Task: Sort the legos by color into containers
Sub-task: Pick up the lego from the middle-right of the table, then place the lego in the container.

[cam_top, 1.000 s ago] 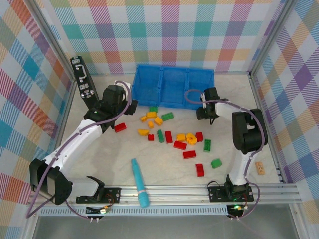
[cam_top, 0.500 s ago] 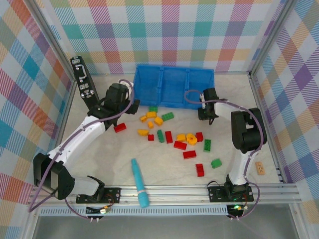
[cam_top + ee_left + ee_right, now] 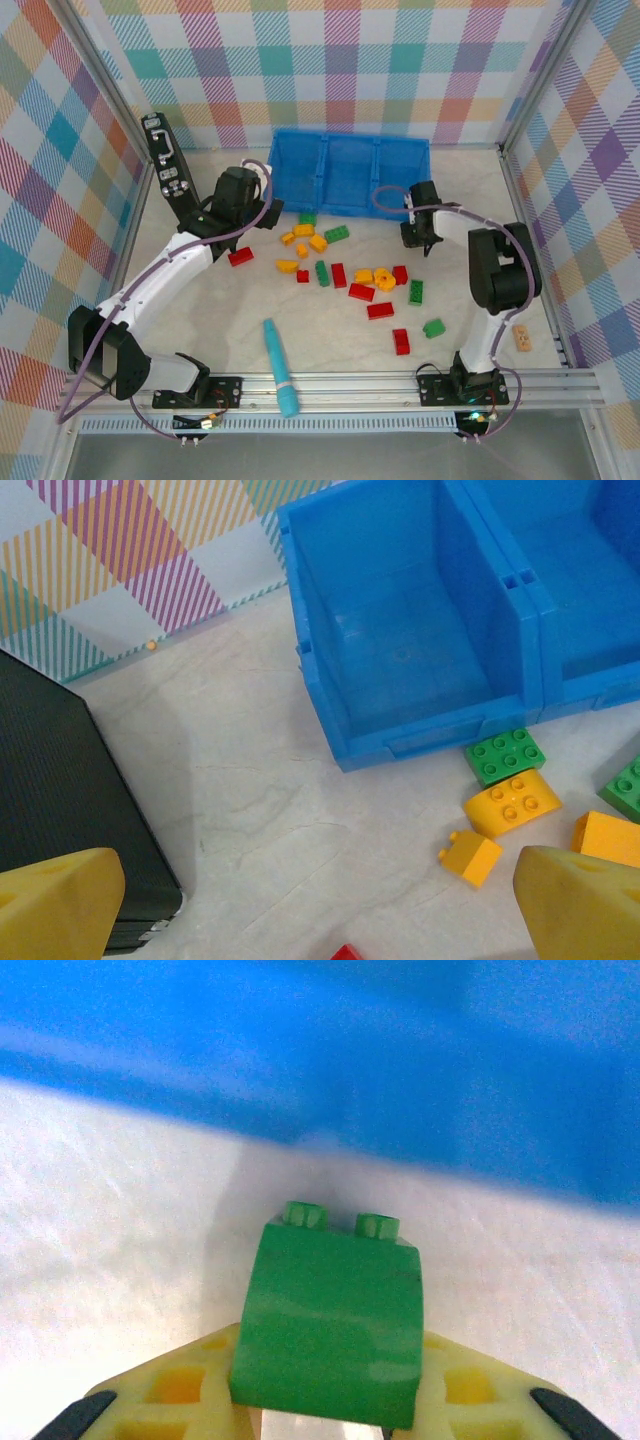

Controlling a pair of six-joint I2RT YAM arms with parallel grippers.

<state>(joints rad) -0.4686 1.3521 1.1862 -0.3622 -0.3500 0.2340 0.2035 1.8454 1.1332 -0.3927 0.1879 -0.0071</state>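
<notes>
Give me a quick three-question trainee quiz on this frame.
1. True or false: the right jaws are shut on a green brick.
2. How many compartments does the blue bin have? A) two B) three C) four
3. Short answer: are the left jaws open or shut?
Key: 1 true; 2 B; 3 open.
</notes>
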